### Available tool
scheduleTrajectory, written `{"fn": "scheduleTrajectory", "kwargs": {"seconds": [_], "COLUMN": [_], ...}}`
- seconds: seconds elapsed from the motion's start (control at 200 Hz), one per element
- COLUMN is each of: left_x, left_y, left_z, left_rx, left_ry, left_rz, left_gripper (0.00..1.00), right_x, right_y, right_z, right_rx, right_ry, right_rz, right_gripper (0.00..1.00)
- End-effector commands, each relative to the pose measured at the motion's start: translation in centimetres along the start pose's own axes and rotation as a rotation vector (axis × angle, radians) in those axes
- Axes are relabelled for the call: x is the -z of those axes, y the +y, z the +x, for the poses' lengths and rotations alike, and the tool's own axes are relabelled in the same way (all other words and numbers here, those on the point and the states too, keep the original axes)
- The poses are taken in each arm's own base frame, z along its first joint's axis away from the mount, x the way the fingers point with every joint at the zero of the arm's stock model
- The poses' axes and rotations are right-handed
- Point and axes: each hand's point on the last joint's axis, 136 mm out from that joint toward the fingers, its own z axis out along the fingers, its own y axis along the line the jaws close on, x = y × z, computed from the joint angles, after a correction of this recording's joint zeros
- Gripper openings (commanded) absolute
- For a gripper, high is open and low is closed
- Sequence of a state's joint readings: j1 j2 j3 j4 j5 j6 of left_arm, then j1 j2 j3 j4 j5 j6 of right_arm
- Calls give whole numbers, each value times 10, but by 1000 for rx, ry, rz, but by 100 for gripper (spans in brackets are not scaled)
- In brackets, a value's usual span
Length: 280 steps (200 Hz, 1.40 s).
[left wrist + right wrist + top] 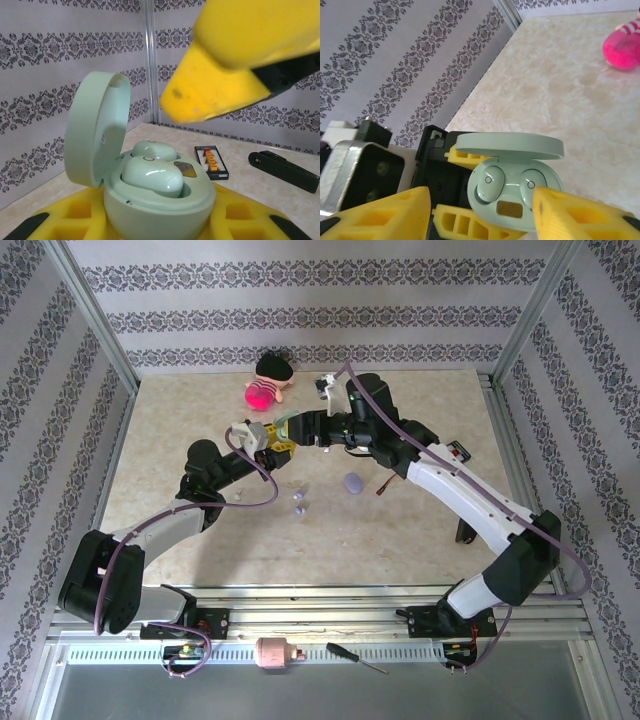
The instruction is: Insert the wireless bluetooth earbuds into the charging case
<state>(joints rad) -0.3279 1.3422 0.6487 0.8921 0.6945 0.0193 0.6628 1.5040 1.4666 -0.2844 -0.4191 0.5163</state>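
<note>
A mint charging case (160, 207) sits upright between the yellow fingers (250, 220) of my left gripper (268, 438), which is shut on it. Its lid (95, 130) stands open. Two mint earbuds (150, 175) (152, 149) lie in the case's sockets; the near one sits a little proud. From the right wrist I look down on the same case (516, 202) with both earbuds (489, 184) (532, 181) in it. My right gripper (480, 215) hangs just above it, open, with nothing between its fingers (385, 215). One right fingertip (220, 75) shows over the case.
On the table, nearer the front than the grippers, lie a lavender case (352, 483) and two small lavender buds (298, 503). A pink plush doll (268, 382) lies at the back. A small fuse box (211, 161) and a black bar (285, 171) lie beyond the case.
</note>
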Motion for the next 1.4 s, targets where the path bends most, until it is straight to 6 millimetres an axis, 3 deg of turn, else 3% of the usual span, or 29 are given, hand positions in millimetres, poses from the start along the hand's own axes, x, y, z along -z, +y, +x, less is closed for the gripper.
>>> {"fn": "scheduleTrajectory", "kwargs": {"seconds": [0.0, 0.14, 0.275, 0.615, 1.044, 1.394], "left_x": [-2, 3, 5, 8, 4, 5], "left_y": [-4, -9, -14, -20, -8, -13], "left_z": [-19, -16, -17, -22, -31, -29], "left_rx": [-60, -110, -118, -105, -75, -79], "left_ry": [-51, -23, -10, -15, -50, -41], "left_rz": [13, 21, 43, 66, 16, 39], "left_gripper": [28, 28, 28, 28, 28, 27], "right_x": [23, 28, 17, -5, 4, 28], "right_y": [6, -8, -23, -32, -40, -24], "right_z": [-14, -24, -26, -22, -7, -21], "right_rx": [63, 56, 14, -29, -55, -19], "right_ry": [-67, -94, -57, 6, 16, -68], "right_rz": [25, 91, 118, 92, 96, 9], "right_gripper": [61, 69, 78, 79, 78, 77]}}
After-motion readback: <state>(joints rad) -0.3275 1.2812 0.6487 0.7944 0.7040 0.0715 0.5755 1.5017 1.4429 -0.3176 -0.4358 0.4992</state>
